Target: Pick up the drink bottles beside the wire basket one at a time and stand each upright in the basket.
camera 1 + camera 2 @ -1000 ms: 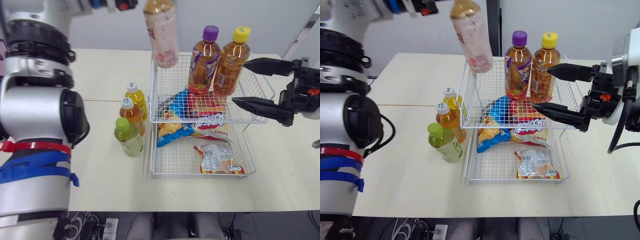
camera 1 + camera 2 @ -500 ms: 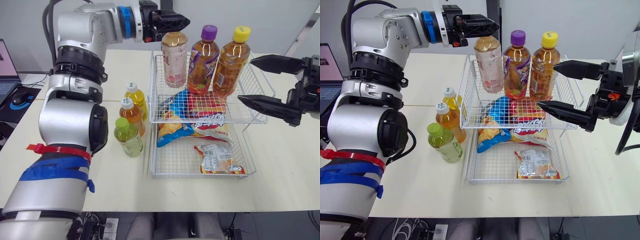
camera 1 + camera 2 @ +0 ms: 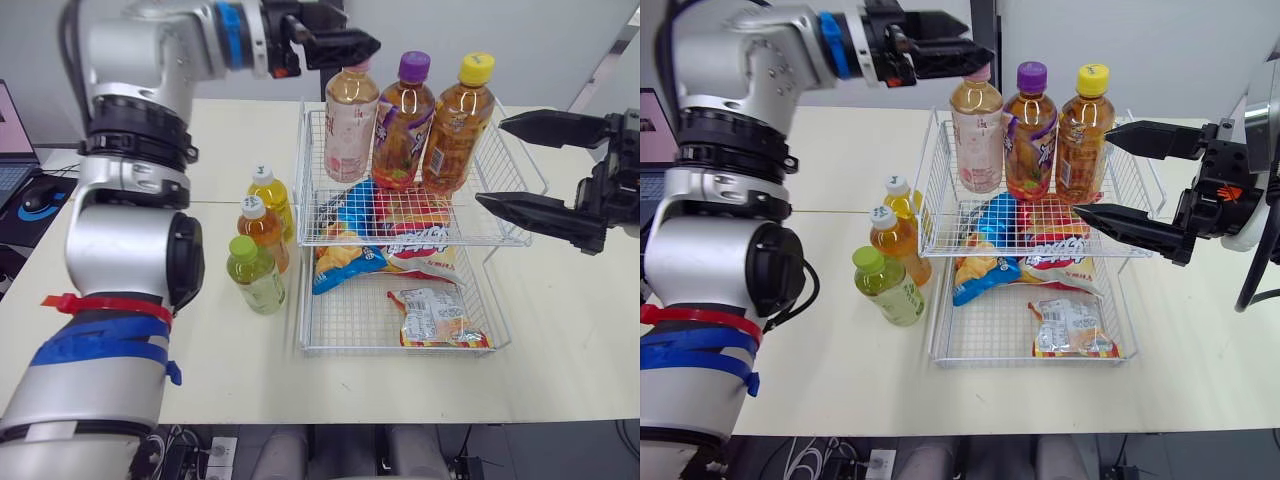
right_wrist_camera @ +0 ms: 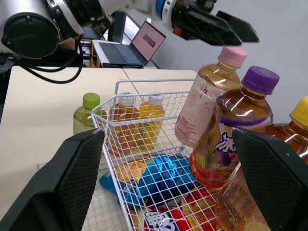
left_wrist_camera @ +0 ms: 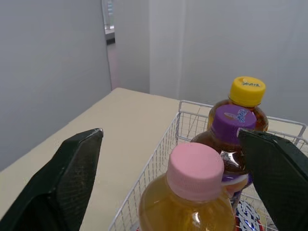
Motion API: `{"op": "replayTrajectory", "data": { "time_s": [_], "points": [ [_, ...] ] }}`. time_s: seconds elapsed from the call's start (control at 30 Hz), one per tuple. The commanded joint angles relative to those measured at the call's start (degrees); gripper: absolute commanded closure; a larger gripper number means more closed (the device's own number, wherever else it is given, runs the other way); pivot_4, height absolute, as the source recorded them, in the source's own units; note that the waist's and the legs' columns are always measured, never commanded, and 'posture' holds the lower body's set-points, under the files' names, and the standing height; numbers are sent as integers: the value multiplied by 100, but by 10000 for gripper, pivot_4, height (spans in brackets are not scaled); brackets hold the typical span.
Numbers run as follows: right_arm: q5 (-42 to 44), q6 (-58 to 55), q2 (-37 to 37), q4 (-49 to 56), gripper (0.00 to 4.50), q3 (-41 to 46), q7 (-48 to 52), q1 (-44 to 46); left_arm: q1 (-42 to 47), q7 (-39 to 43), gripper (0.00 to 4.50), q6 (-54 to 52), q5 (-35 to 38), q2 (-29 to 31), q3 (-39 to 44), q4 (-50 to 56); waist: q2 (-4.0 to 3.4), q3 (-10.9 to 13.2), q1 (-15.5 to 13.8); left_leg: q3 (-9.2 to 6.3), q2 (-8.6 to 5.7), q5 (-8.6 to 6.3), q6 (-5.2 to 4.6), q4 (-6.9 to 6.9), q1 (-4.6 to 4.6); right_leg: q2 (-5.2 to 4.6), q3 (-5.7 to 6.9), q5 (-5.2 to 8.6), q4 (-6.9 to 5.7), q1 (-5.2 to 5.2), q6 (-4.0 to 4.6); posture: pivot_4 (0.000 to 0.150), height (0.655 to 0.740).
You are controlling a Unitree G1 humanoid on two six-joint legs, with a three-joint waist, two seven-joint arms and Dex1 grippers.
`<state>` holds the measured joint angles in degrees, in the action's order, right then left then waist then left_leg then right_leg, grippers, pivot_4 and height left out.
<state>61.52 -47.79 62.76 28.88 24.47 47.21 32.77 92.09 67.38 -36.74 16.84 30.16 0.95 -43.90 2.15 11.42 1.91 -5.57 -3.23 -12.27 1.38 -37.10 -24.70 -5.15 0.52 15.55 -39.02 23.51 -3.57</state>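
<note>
Where the left hand (image 3: 350, 40) hangs spread open and empty, pink-capped bottle (image 3: 350, 125) stands upright just below, in wire basket (image 3: 520, 160) upper tier. Right hand (image 3: 495, 162) wide open, empty, beside basket. Three bottles (image 3: 258, 262) stand on worktop (image 3: 220, 340).

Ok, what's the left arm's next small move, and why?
Probably lift the left pincer clear of the pink-capped bottle: it is open just above it, the bottle stands upright in the wire basket, and three bottles wait alongside.
</note>
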Motion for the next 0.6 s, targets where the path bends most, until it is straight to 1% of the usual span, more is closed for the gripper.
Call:
{"op": "replayTrajectory", "data": {
  "time_s": [0.03, 0.1, 0.2, 0.27, 0.37, 0.43, 0.5, 0.53, 0.6],
  "points": [
    [-67, 140, 136, -18, 0, 90, 36, 138, 8, 193, 375, -507, 377, 549, 348, 969, -1, 0, 11, -3, 1, 0, 0, 1, 0, 0, -1, 0, 1, 1, 0, 1500, 7400],
    [-121, 192, 133, -49, 0, 47, 86, 144, -300, 132, 375, -816, 558, 902, 550, 1587, -4, -2, 26, -10, 4, 0, 0, 1, 2, 2, -3, 0, 0, 1, 0, 1500, 7400],
    [-191, 279, 110, -105, 0, -53, 171, 194, -888, -409, 375, -1214, 710, 1332, 987, 2376, -6, -3, 31, -20, 5, 0, 1, 2, 10, 2, -9, 0, -3, -1, 0, 1500, 7400],
    [-174, 274, 93, -118, 0, -91, 237, 194, -1334, -799, 375, -1463, 786, 1516, 1269, 2826, -6, -3, 17, -24, 4, 1, 1, -1, 15, 2, -6, 0, -3, -9, 0, 1500, 7400],
    [-276, 347, 58, -150, 0, -164, 363, 119, -2500, -1385, 375, -1664, 932, 1686, 1924, 4011, -7, -4, -4, -27, 3, 0, 1, -4, 23, 1, -6, 0, -1, -20, 1, 1500, 7400],
    [-391, 462, 17, -183, 0, -254, 435, 110, -3438, -1559, 375, -1907, 1132, 1815, 2379, 4864, -7, -4, 4, -24, 4, 0, 1, -1, 27, -1, -10, -1, 3, -22, 1, 1500, 7400],
    [-652, 736, -57, -158, 0, -304, 497, 50, -4468, -1494, 375, -1987, 1301, 1991, 2743, 5589, -7, -4, 8, -24, 6, 1, 1, -1, 27, 0, -10, -1, 2, -20, 2, 1500, 7400],
    [-734, 883, -119, -149, 0, -302, 552, 27, -4874, -1592, 375, -2178, 1413, 2003, 2961, 5868, -7, -4, -4, -21, 8, 1, 1, 0, 28, 0, -13, -1, 1, -20, 2, 1500, 7400],
    [-517, 851, -195, -164, 0, -264, 733, -2, -5642, -1925, 375, -2183, 1405, 1877, 3327, 6383, -7, -4, -17, -24, 9, 1, 2, 1, 28, 1, -10, -2, 4, -21, 4, 1500, 7400]
  ]
}}
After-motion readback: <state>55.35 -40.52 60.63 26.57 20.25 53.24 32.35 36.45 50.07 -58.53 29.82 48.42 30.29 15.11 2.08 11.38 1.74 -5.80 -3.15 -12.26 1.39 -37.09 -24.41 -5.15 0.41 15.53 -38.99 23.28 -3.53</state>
